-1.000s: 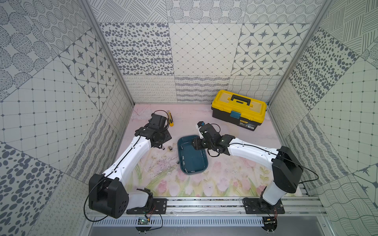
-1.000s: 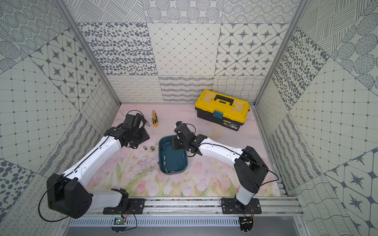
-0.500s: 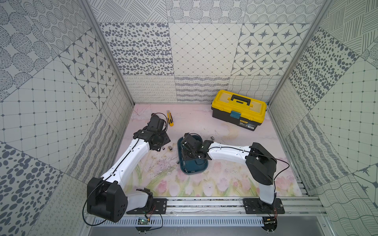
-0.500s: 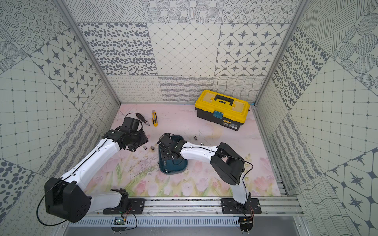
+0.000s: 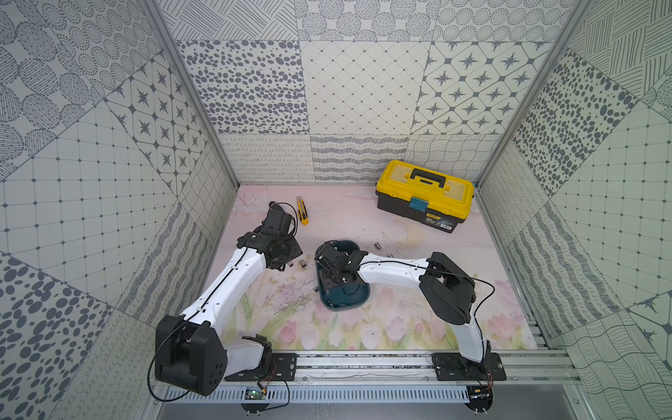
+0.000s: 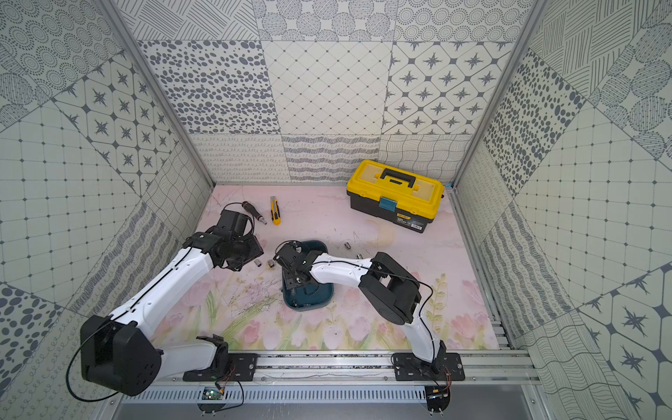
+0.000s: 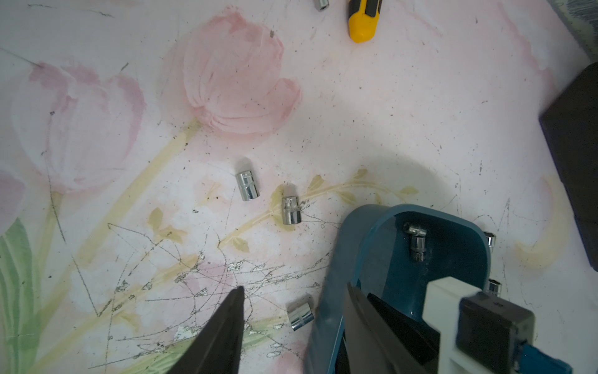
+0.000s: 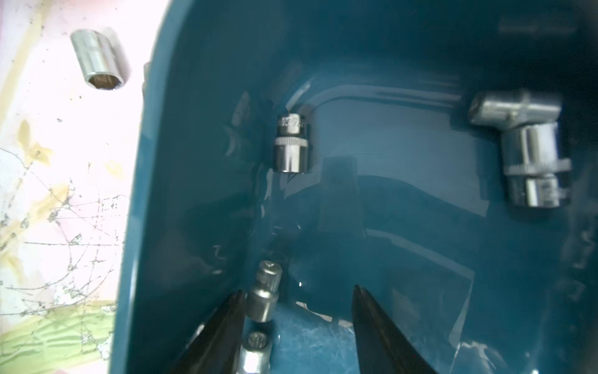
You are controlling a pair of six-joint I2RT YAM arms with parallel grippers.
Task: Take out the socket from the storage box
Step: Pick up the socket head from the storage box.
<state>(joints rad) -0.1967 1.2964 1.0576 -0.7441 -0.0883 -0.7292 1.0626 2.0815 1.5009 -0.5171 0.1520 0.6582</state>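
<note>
Right wrist view: socket off-centre in a spread end effector, tight to the box wall

The right end effector (image 8: 297, 289) hangs spread and empty, low inside the box (image 8: 194, 162). A small socket (image 8: 265, 296) lies in the gap but hard against one finger. A second socket (image 8: 255, 351) sits just behind it, nearly end to end.

If the fingers press together here, I judge the near one would shove the small socket sideways before it bites. Smooth round chrome can roll or squirt out. Both pieces might also be caught at once, and one dropped on the lift. The box wall stands just beside the near finger, so a slight drift could scrape or hook it.

Further in, a ribbed socket (image 8: 291, 144) and a larger jointed piece (image 8: 527, 152) rest on the box floor. They are well apart from the fingers and unlikely to interfere.

The left end effector (image 7: 294, 286) is also spread and holds nothing. It hovers over the worktop (image 7: 388, 113) with one finger right at the box rim and a loose socket (image 7: 301, 315) below it.

The box looks light and shallow, and nothing pins it. A push from either arm could slide or tip it and scatter what is inside. Whether it sits flat I cannot tell.
</note>
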